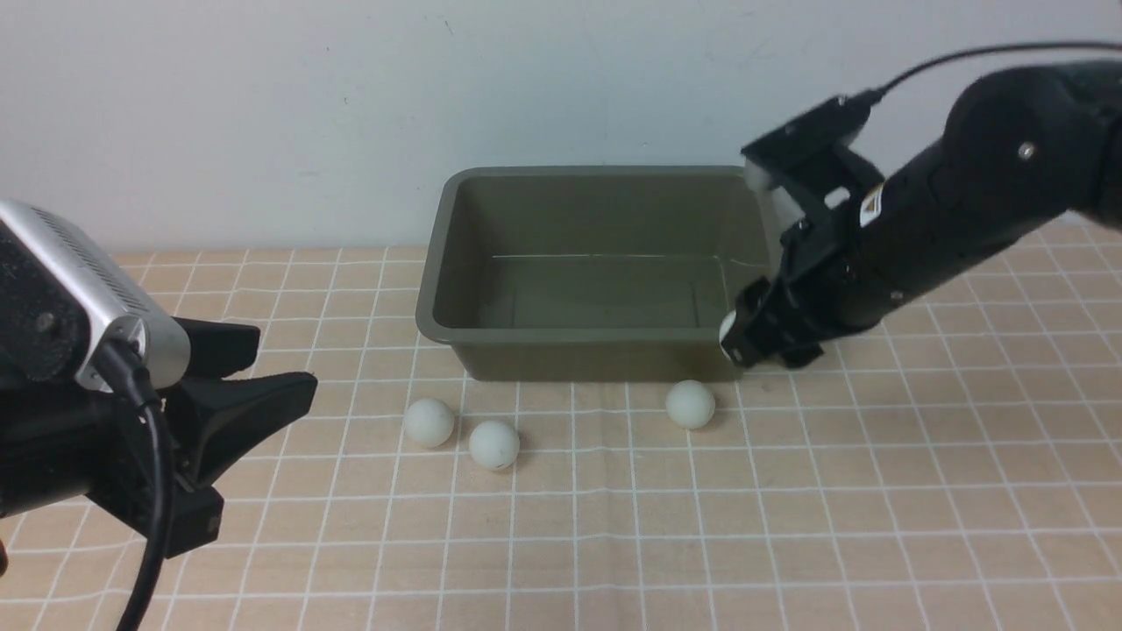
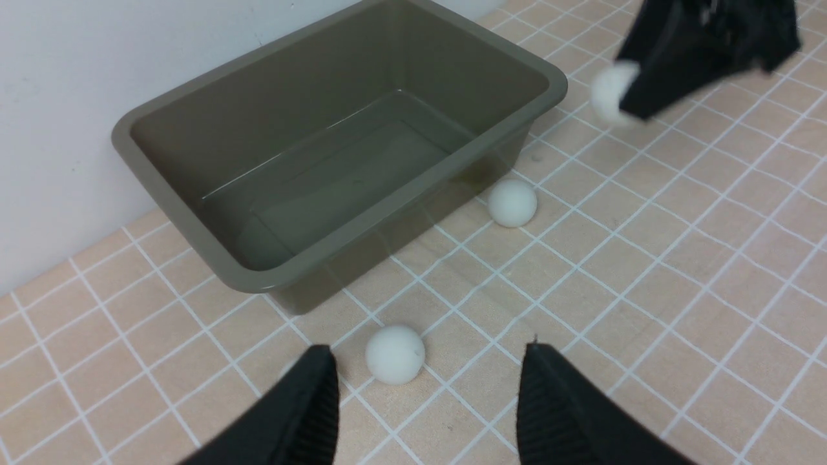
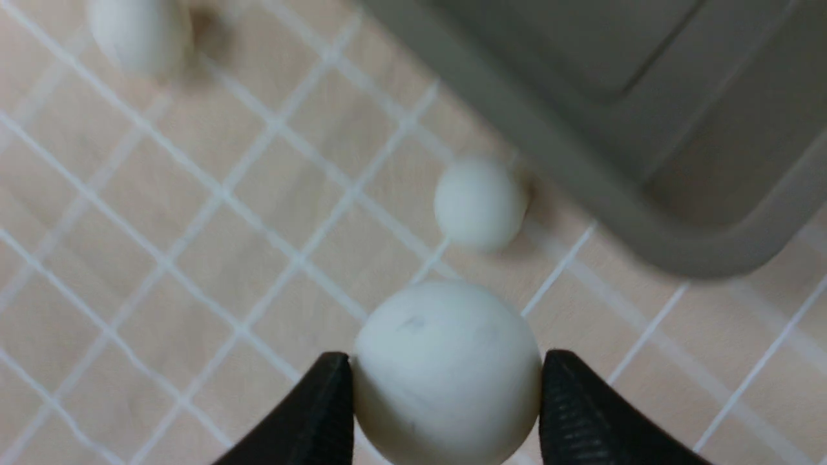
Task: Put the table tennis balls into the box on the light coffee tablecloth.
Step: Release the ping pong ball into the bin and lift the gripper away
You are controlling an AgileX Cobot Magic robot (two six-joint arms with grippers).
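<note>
No ball is in the box (image 1: 561,335) yet: its floor is bare. Three balls lie loose on the tablecloth (image 1: 789,508) and one is in a grip, so the job looks barely begun, with the first delivery under way and three more pickups to follow.

On the left, the left claw (image 1: 285,361) hangs high over the cloth with its jaws apart and nothing between them. The leftmost ball (image 1: 429,422) rests on the cloth just ahead of it; in the left wrist view a ball sits close in front of the gap between the fingertips, not touched by either. The second ball (image 1: 493,444) lies just beside the first, apart from it by a narrow gap, and both sit near the front wall of the box.

The third ball (image 1: 690,404) lies further right, close to the box's front right corner.

At that corner the right claw (image 1: 743,343) is clamped on the fourth ball (image 3: 446,381), a finger pressing each side. The ball is off the cloth but outside the box, just beside the rim. It probably needs carrying up over the rim before release.
</note>
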